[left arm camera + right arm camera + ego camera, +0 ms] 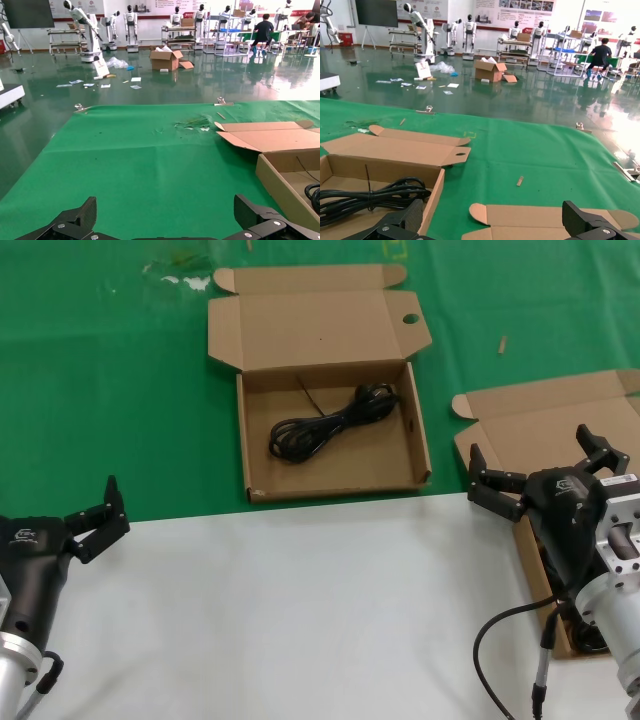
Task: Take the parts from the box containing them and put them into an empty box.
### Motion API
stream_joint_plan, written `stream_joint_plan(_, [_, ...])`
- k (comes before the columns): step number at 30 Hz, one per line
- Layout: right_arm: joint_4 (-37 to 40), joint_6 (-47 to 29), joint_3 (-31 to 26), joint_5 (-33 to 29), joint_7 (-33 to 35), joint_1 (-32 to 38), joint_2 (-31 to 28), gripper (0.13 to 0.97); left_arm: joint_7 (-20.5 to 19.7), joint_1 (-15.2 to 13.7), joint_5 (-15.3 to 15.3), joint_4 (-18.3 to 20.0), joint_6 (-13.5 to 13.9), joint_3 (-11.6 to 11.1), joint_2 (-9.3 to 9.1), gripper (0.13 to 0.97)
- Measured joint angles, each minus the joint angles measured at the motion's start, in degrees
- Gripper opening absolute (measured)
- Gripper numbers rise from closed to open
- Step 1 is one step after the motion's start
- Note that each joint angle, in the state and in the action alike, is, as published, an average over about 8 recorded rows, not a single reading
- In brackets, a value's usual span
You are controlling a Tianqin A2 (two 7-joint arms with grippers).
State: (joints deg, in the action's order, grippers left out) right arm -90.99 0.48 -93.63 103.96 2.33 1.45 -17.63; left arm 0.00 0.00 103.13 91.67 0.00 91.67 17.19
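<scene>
Head view: right gripper (535,478), jaws spread and empty, hovers over the source box (560,425), parts hidden beneath it. 1 cord (332,422) lies diagonally in the holed box (335,475). Left gripper (96,519), open, idles farther off.

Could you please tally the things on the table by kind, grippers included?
Boxes: 2, the holed-flap box and the right-hand box
Cords in plain view: 1, the cord bundle
Grippers: 2, the left gripper and the right gripper
Total: 5
</scene>
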Motion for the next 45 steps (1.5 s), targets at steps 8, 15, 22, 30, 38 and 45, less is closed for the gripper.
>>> stream_joint_plan(8, [0.0,0.0,0.0,0.0,0.0,0.0,0.0,0.966,0.0,0.0,0.0,0.0,0.0,0.0,0.00,0.966])
stream_joint_plan(15, [0.0,0.0,0.0,0.0,0.0,0.0,0.0,0.966,0.0,0.0,0.0,0.0,0.0,0.0,0.00,0.966])
stream_joint_plan(22, [0.0,0.0,0.0,0.0,0.0,0.0,0.0,0.966,0.0,0.0,0.0,0.0,0.0,0.0,0.00,0.966])
stream_joint_plan(30, [0.0,0.0,0.0,0.0,0.0,0.0,0.0,0.966,0.0,0.0,0.0,0.0,0.0,0.0,0.00,0.966])
stream_joint_plan(38, [0.0,0.0,0.0,0.0,0.0,0.0,0.0,0.966,0.0,0.0,0.0,0.0,0.0,0.0,0.00,0.966])
stream_joint_plan(45, [0.0,0.0,0.0,0.0,0.0,0.0,0.0,0.966,0.0,0.0,0.0,0.0,0.0,0.0,0.00,0.966])
